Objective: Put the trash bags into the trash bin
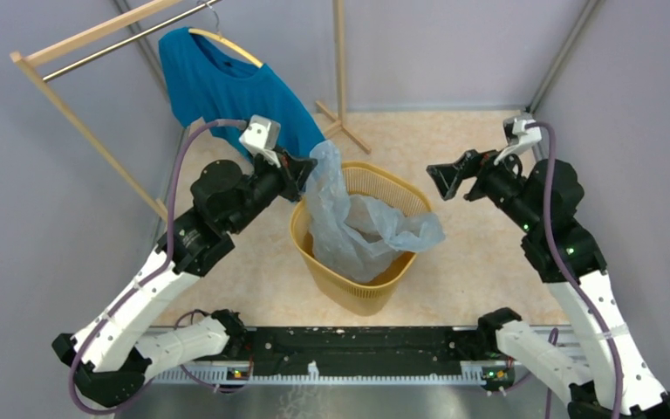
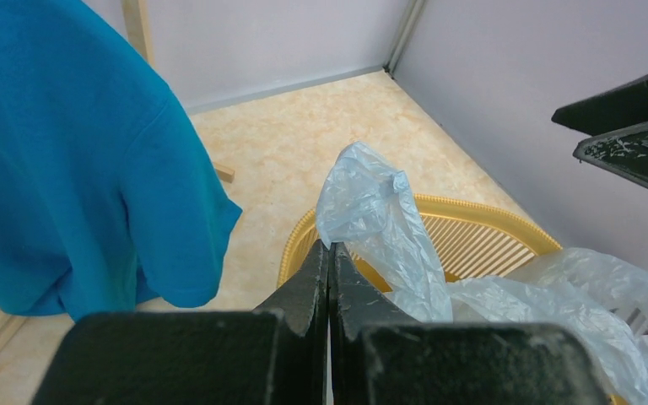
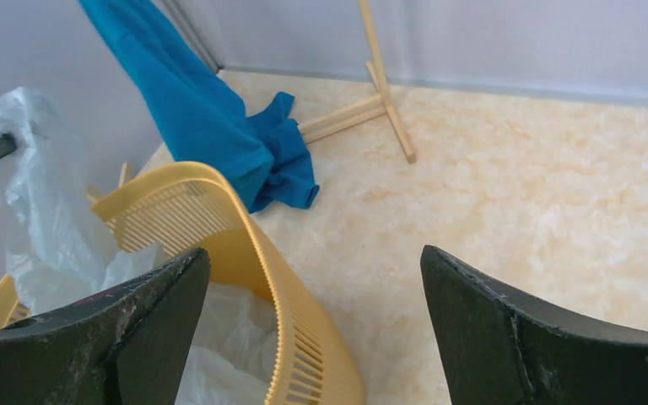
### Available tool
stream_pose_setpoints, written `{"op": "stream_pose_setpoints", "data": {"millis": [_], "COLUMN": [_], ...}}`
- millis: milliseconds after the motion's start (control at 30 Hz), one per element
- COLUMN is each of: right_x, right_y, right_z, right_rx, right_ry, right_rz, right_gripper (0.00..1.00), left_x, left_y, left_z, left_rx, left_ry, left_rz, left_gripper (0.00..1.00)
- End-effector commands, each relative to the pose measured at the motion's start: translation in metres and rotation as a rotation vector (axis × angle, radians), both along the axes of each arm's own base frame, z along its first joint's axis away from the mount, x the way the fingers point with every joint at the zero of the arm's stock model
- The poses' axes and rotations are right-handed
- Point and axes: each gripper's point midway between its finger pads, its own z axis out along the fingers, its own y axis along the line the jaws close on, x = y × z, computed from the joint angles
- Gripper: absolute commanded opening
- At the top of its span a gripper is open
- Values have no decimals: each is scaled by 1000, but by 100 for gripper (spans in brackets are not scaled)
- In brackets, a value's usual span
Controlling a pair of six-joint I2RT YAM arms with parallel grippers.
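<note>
The trash bin [image 1: 353, 295] is showing a yellow-orange colour, with fine slatted walls. The trash bag [image 1: 358, 234] is looking pale blue-grey, translucent and glossy. The T-shirt [image 1: 218, 83], near the tabletop's [image 1: 480, 253] far left corner, is showing plain teal-blue. The tabletop is carrying a beige marbled pattern.

Trash bag [image 1: 359, 234]: thin, translucent pale blue-grey film, wrinkled and glossy. One corner is raised above the far-left rim, the body sags inside, and a fold drapes over the right rim.
Trash bin [image 1: 349, 295]: yellow-orange, mesh-walled, tapered, upright.
</note>
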Motion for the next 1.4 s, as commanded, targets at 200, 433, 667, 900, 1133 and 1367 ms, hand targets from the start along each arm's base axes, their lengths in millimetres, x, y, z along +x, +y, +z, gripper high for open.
{"op": "stream_pose_setpoints", "data": {"millis": [200, 433, 667, 900, 1133, 1367], "right_x": [8, 25, 41, 39, 45, 55], "right_y": [61, 93, 101, 110, 98, 45], "right_z": [-10, -16, -30, -50, -40, -23], "right_rx": [-146, -294, -407, -424, -329, -142], "right_ry": [52, 56, 63, 89, 80, 131], "right_rz": [385, 435, 357, 378, 231, -170], "right_gripper": [79, 68, 48, 41, 0, 0], "left_x": [-12, -11, -11, -5, 3, 21], "left_y": [-14, -23, -30, -34, -39, -47], "left_z": [-39, -48, -40, -30, -21, -4], "left_rx": [-29, -22, -23, -28, -31, -68], "left_ry": [165, 201, 181, 153, 132, 82], "left_rz": [-64, -94, -129, -129, -119, -88], "left_gripper": [0, 0, 0, 0, 0, 0]}}
